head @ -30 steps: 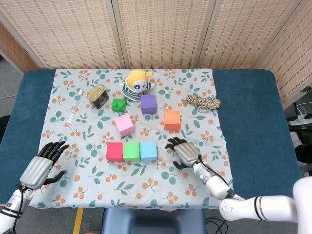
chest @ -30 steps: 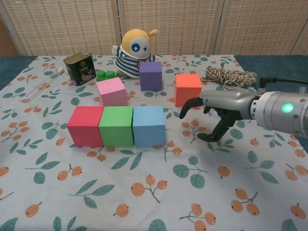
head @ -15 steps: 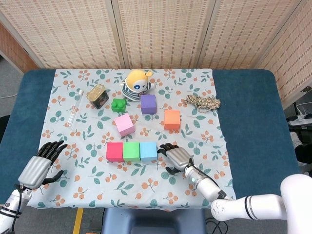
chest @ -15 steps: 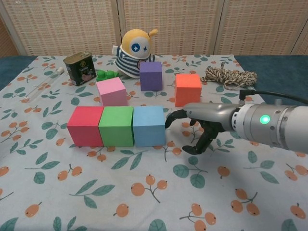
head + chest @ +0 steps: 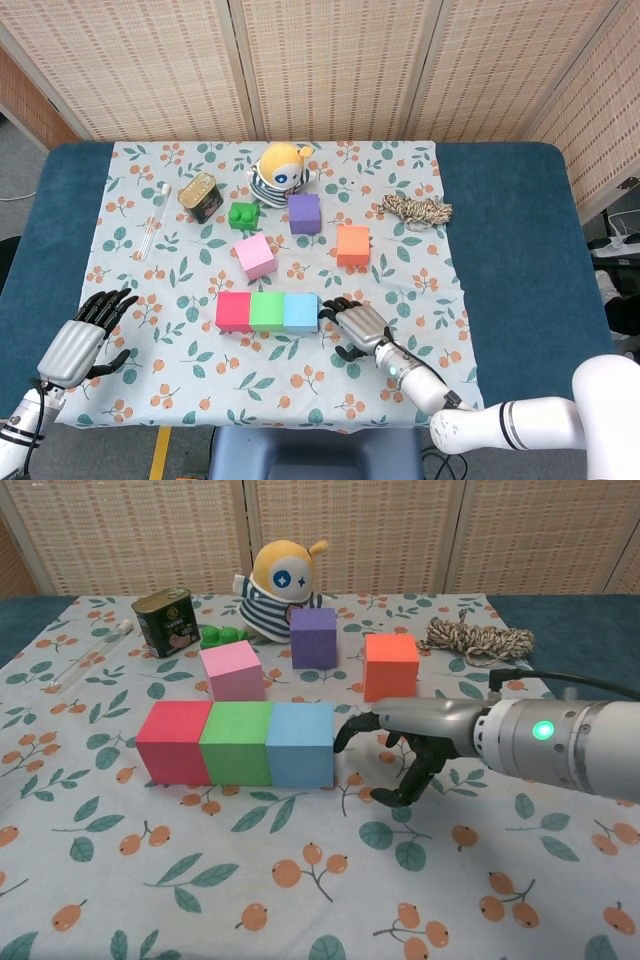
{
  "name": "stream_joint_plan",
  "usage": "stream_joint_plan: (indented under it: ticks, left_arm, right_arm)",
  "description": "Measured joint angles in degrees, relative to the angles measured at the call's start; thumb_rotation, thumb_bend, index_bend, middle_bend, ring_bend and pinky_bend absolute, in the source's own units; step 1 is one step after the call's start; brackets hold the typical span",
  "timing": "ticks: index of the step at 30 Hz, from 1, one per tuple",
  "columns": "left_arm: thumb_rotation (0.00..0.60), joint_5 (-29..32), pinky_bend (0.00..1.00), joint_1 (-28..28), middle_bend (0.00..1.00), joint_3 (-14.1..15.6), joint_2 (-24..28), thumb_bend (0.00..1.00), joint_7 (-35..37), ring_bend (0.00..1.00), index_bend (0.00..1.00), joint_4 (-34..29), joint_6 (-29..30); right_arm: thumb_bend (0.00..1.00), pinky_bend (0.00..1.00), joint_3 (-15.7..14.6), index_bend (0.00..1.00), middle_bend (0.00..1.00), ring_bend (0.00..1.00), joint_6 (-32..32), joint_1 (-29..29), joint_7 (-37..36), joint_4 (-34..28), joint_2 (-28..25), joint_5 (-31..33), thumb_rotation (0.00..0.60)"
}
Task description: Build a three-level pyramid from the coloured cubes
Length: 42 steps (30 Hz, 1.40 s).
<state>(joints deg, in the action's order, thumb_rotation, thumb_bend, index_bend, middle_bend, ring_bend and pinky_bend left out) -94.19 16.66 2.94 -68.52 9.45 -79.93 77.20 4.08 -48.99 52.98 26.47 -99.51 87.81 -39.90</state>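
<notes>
A row of three cubes, red cube (image 5: 234, 312), green cube (image 5: 266, 312) and blue cube (image 5: 301, 312), lies toward the table's front edge. The right hand (image 5: 415, 732) holds nothing, its spread fingertips (image 5: 345, 734) touching the blue cube's right face. The left hand (image 5: 78, 343), open and empty, rests at the front-left corner, unseen in the chest view.

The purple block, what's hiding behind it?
Right behind the purple block sits the yellow stuffed toy in a striped shirt. The block covers the toy's lower right corner, so that bit can't be seen.
</notes>
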Motion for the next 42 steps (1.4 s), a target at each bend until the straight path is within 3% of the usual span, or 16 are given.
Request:
stream_joint_plan:
  ticks: [9, 16, 21, 25, 31, 35, 39, 42]
  left_arm:
    - [0.600, -0.18, 0.08, -0.07, 0.00, 0.00, 0.15, 0.35, 0.33, 0.00, 0.00, 0.03, 0.36]
    - [0.600, -0.70, 0.08, -0.09, 0.00, -0.33, -0.31, 0.35, 1.70, 0.00, 0.00, 1.16, 1.57]
    - [0.600, -1.82, 0.12, 0.11, 0.01, -0.94, -1.54, 0.35, 4.85, 0.00, 0.00, 2.76, 3.76]
    - [0.600, -2.56, 0.13, 2.20, 0.02, -2.48, -2.41, 0.35, 8.36, 0.00, 0.00, 3.52, 4.02]
    - [0.600, -1.52, 0.13, 8.06, 0.02, -5.77, -3.19, 0.35, 9.92, 0.00, 0.00, 1.14, -1.39]
    - [0.600, 1.65, 0.12, 12.26, 0.02, -7.97, -4.97, 0.35, 5.77, 0.00, 0.00, -0.76, -8.65]
    - [0.600, 6.98, 0.12, 15.58, 0.02, -10.14, -7.93, 0.33, -2.07, 0.00, 0.00, -2.43, -14.49]
    - [0.600, 13.35, 0.12, 18.08, 0.02, -12.04, -10.37, 0.33, -6.64, 0.00, 0.00, -4.06, -19.19]
  right_arm:
    - [0.36, 0.15, -0.33, 0.17, 0.05, 0.00, 0.23, 0.46, -0.14, -0.94, -0.89, 0.75, 0.600]
    - [0.36, 0.15, -1.85, 0.09, 0.05, 0.00, -1.93, -0.98, -0.03, -4.47, -5.79, -2.35, 0.600]
    - [0.36, 0.14, -3.63, 0.05, 0.04, 0.00, -4.98, -4.22, -1.64, -7.83, -10.57, -8.38, 0.600]
    - [0.36, 0.08, -6.50, 0.03, 0.02, 0.00, -9.23, -8.70, -3.84, -9.88, -14.80, -16.80, 0.600]
    - [0.35, 0.00, -13.46, 0.00, 0.00, 0.00, -23.08, -20.31, -7.47, -8.81, -19.76, -34.27, 0.600]
    - [0.32, 0.00, -16.83, 0.00, 0.00, 0.00, -36.63, -30.37, -12.27, -4.15, -21.08, -41.94, 0.600]
    - [0.32, 0.00, -17.88, 0.00, 0.00, 0.00, -47.50, -38.83, -19.78, 1.28, -22.44, -47.48, 0.600]
    - [0.32, 0.00, -17.60, 0.00, 0.00, 0.00, -51.23, -42.20, -24.24, 4.01, -23.76, -50.54, 0.600]
